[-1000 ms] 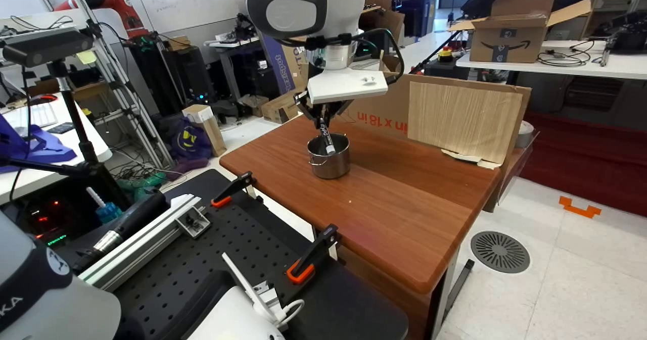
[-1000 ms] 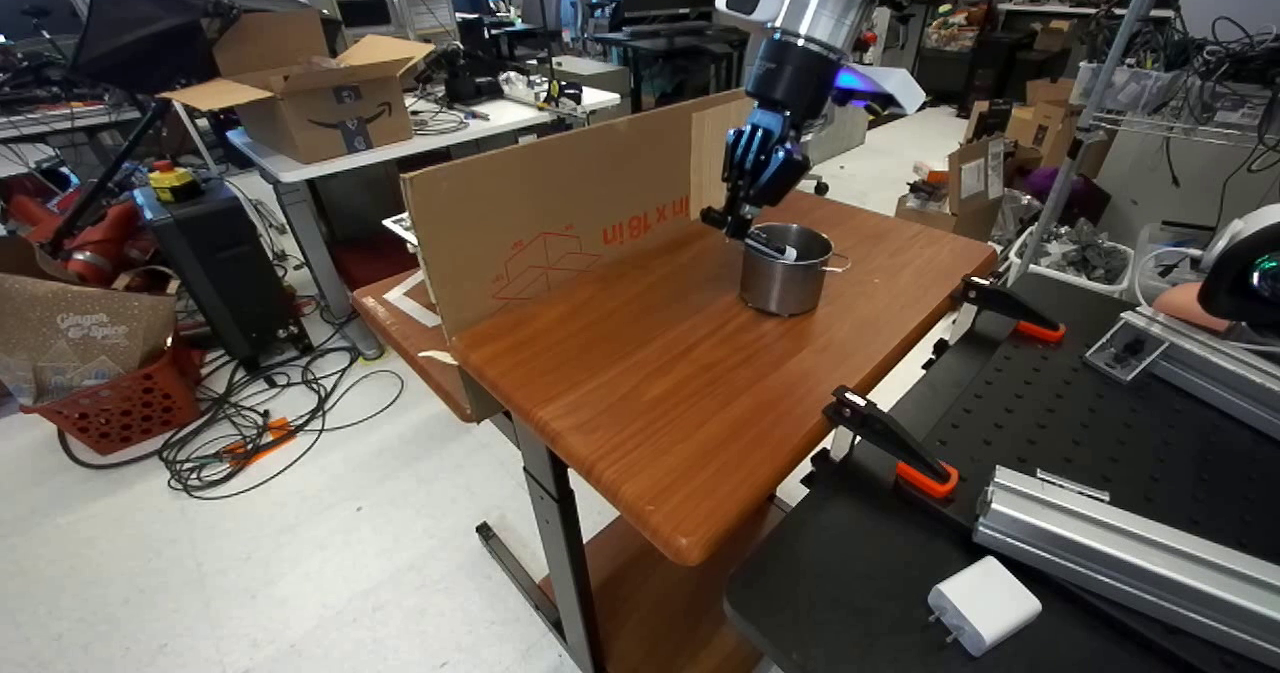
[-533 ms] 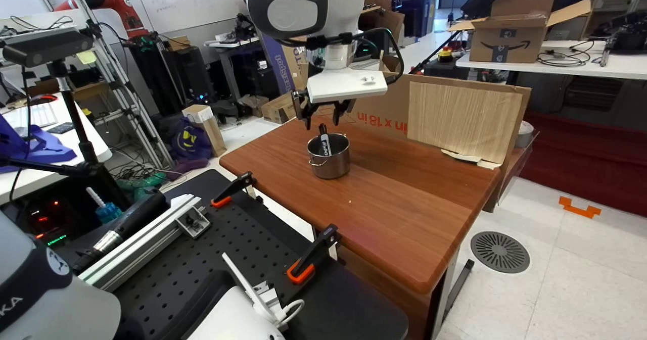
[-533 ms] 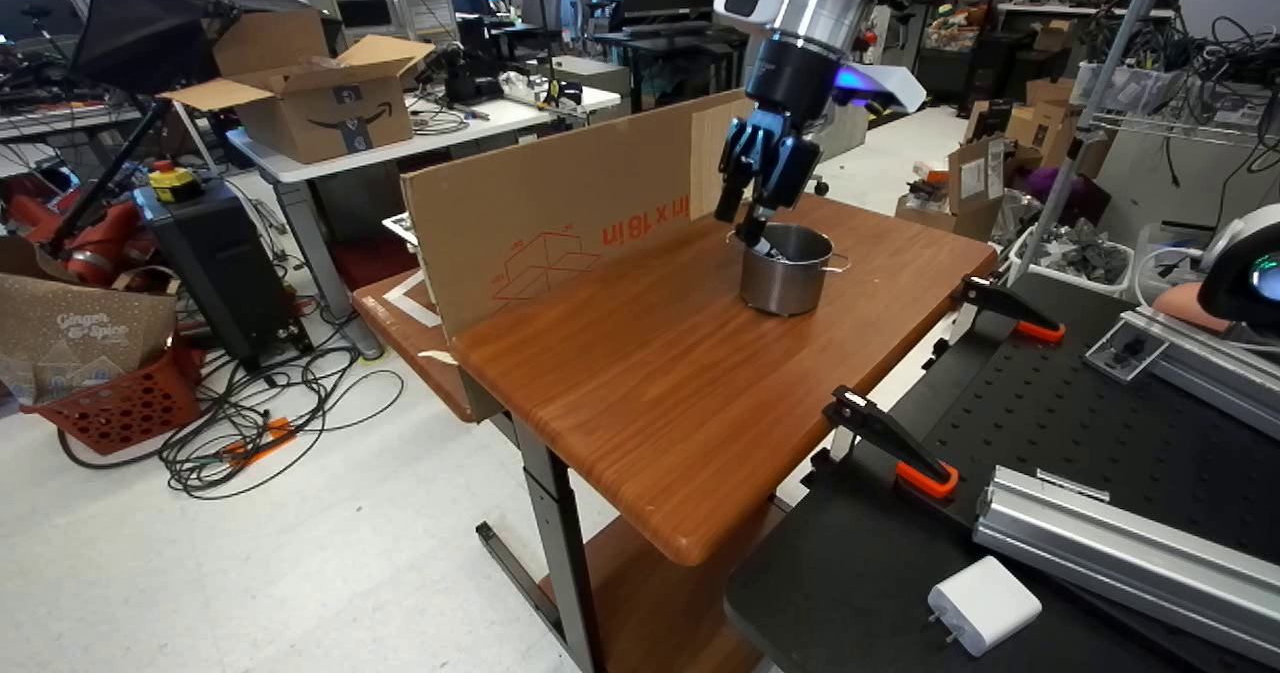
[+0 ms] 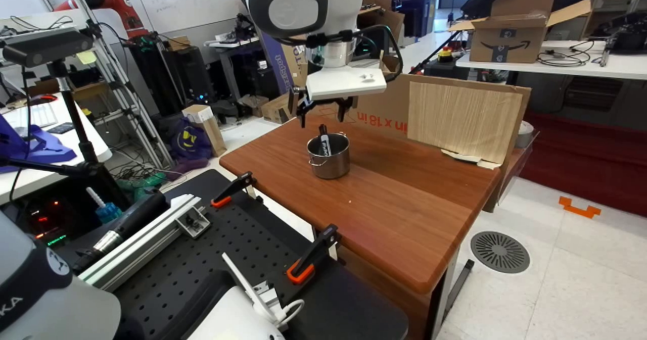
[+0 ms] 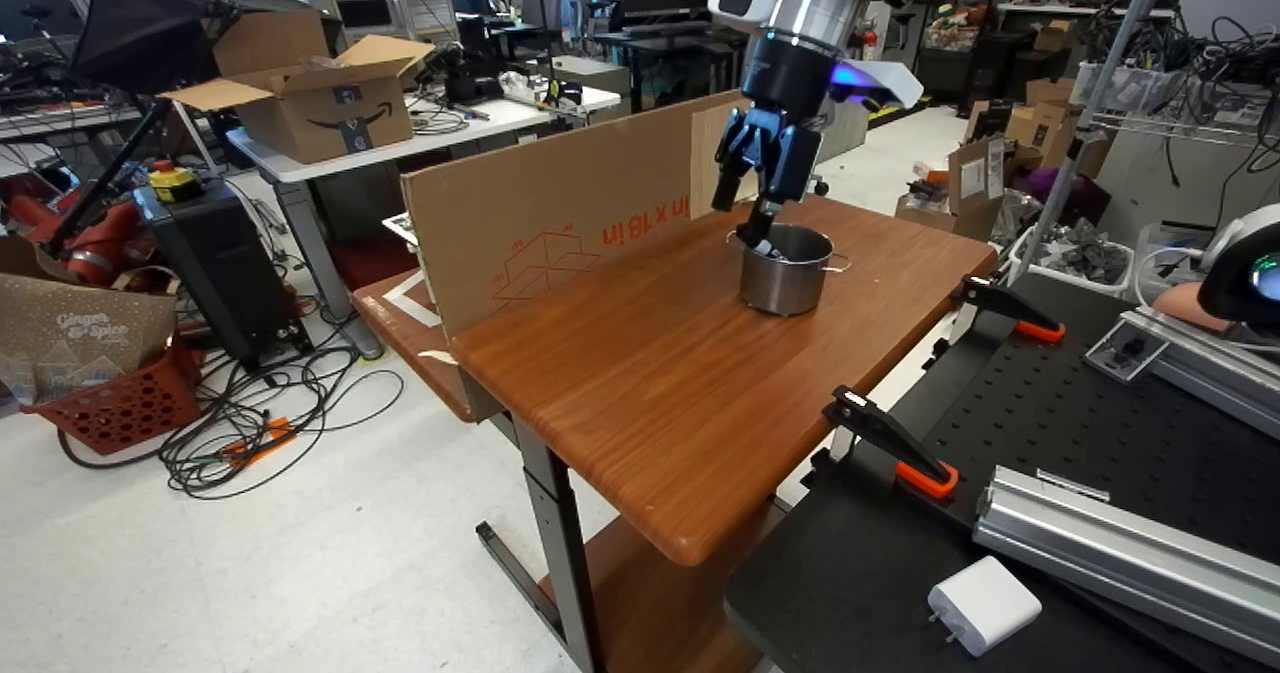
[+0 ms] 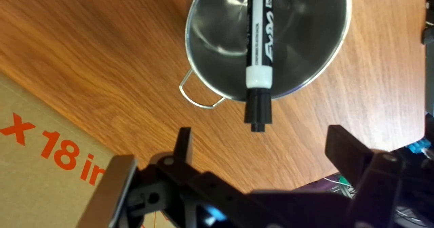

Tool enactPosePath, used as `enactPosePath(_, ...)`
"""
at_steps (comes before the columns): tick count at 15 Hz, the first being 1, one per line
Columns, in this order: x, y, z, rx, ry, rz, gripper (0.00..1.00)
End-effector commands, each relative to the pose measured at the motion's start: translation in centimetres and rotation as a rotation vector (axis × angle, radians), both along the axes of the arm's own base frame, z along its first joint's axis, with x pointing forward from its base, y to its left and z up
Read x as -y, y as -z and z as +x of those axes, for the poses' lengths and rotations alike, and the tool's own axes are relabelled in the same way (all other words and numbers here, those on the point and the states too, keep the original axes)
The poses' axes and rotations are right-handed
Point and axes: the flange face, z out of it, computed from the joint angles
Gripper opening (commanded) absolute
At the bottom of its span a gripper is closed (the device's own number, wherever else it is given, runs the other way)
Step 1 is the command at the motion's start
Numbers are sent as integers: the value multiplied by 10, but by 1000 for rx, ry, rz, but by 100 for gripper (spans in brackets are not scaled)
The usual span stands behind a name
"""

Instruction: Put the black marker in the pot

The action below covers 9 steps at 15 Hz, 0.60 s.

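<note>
The grey metal pot (image 5: 331,167) stands on the brown table in both exterior views. Inside it leans the black marker (image 5: 325,143), its cap end poking above the rim. From the wrist, the marker (image 7: 259,45) crosses the pot's inner wall (image 7: 301,58) with its black cap toward me; its far end runs off the top edge. My gripper (image 5: 322,121) hovers just above the pot, open, its fingers (image 7: 349,150) wide apart on either side of the cap and touching nothing. In an exterior view the marker (image 6: 770,251) is partly lost behind the dark gripper (image 6: 742,221).
A cardboard panel (image 6: 560,223) rises along the table's edge close to the gripper. Two clamps (image 5: 314,254) with orange pads sit on the black perforated board (image 5: 242,249) beside the table. The pot's wire handle (image 7: 200,102) sticks out near the left finger.
A second ago my jaws were shut on the marker over the pot. They have opened, the marker now rests leaning in the pot, and the gripper has risen slightly.
</note>
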Motion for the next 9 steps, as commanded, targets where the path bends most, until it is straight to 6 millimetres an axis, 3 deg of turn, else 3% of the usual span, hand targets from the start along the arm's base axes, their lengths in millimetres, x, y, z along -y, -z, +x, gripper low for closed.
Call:
enactPosePath(1,-11,-14,1,-5,2,-12,100)
enactPosePath(5,-41,-36,0,8,58,-72,100)
enactPosePath(6,-34,-28,5,11,17,-30,100)
enactPosePath(9,-46,-35,3,1,45,-49,100)
